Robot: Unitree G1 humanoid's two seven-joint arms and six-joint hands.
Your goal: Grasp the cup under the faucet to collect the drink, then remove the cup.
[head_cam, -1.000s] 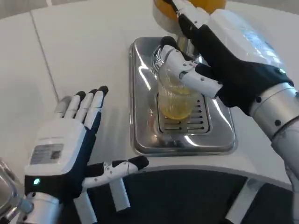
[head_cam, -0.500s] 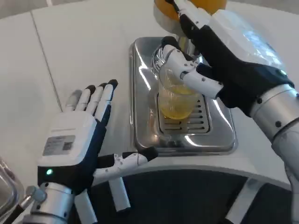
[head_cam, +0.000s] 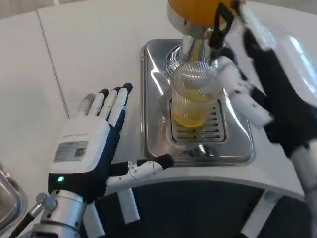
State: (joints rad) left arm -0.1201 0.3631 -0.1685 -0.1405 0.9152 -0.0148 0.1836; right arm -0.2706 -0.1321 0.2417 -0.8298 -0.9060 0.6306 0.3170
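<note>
Left robot hand [head_cam: 91, 148] at lower left of frame, flat over the white desk [head_cam: 89, 54], fingers spread, holding nothing. Beyond it, at centre, ribbed clear cup [head_cam: 194, 96] with yellow drink, upright on the slotted grate of the steel drip tray [head_cam: 153, 119], under the faucet [head_cam: 193, 49]. Right robot hand [head_cam: 257, 94] at right, blurred, fingers beside the cup; open, holding nothing. Orange dispenser tank [head_cam: 198, 10] at top.

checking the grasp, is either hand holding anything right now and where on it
The right hand is blurred beside the cup, open and holding nothing. The left hand is open, holding nothing.
</note>
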